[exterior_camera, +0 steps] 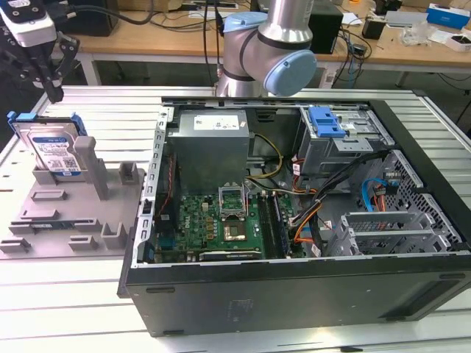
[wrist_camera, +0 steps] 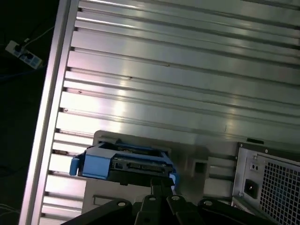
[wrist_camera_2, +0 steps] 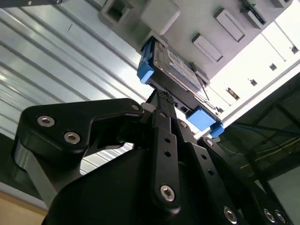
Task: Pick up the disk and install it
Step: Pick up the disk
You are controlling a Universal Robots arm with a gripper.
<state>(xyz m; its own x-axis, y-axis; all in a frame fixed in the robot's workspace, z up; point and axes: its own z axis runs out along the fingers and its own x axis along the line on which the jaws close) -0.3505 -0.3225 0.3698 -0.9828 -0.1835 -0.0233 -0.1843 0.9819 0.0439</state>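
Silver arm (exterior_camera: 283, 22) with pale-blue caps; black pincer (wrist_camera_2: 162, 101), silver screws.

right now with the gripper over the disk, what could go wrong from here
1. The gripper hangs above the disk, which stands on edge in the grey holder. An off-centre descent might tip it or jam it there.
2. Loose cables lie in the open computer case near the drive bay. The disk could snag on them.
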